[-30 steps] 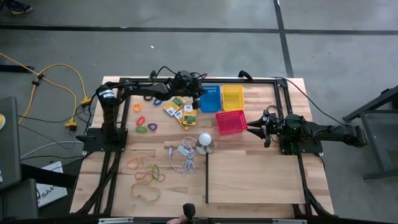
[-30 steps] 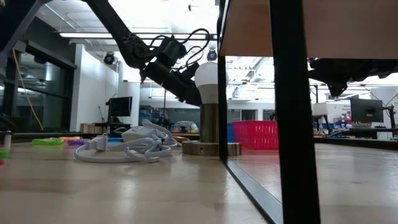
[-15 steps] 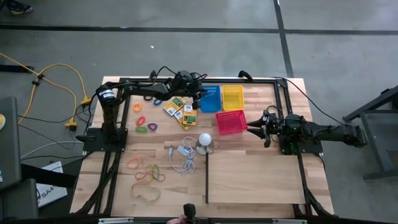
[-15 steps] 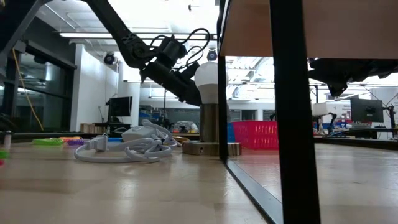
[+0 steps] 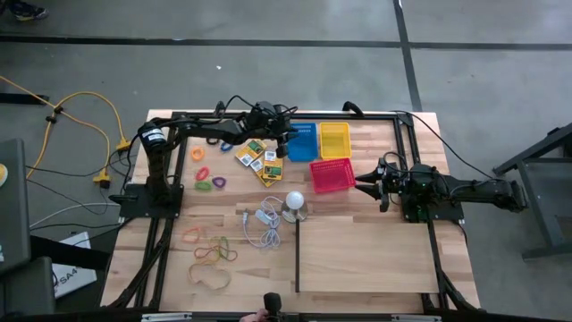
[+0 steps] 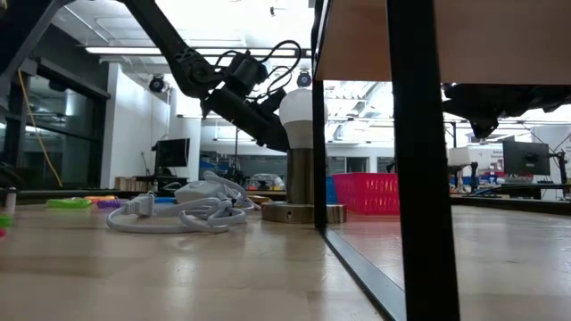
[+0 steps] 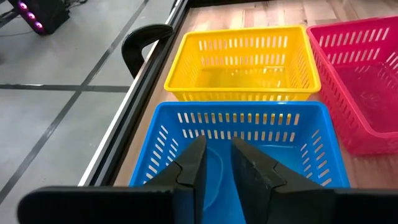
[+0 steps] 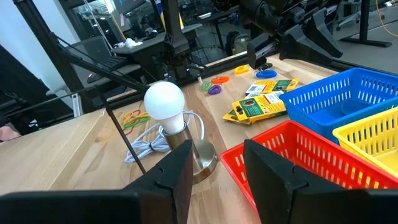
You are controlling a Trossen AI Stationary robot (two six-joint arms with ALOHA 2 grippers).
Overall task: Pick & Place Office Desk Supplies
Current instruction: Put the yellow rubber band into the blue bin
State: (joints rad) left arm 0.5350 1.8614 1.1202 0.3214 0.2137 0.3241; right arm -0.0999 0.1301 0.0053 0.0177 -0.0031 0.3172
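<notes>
Overhead and wrist views of the wooden desk (image 5: 357, 259). The left tool (image 7: 216, 163) hangs over the blue basket (image 7: 298, 134), its fingers (image 7: 189, 165) parted by a narrow gap with nothing between them: released. Beyond it in the same view stands the yellow basket (image 7: 242, 59), with the red basket (image 7: 367, 81) just beside both. The right tool (image 8: 214, 171) waits on the far side of the red basket (image 5: 332, 175) from the left tool (image 5: 284, 143), its fingers (image 8: 177, 171) spread and empty, facing the white bulb (image 8: 165, 101) on its silvery base. The yellow-and-green packets (image 5: 259, 159) lie on the desk just beside the blue basket (image 5: 301, 141), directly under the left arm. The coloured rings (image 5: 207, 170) lie farther from the left tool, near that arm's base. The rubber bands (image 5: 210, 252) lie well apart from both tools, past the coiled white cord (image 5: 262, 224), which rests beside the bulb (image 5: 294, 200).
</notes>
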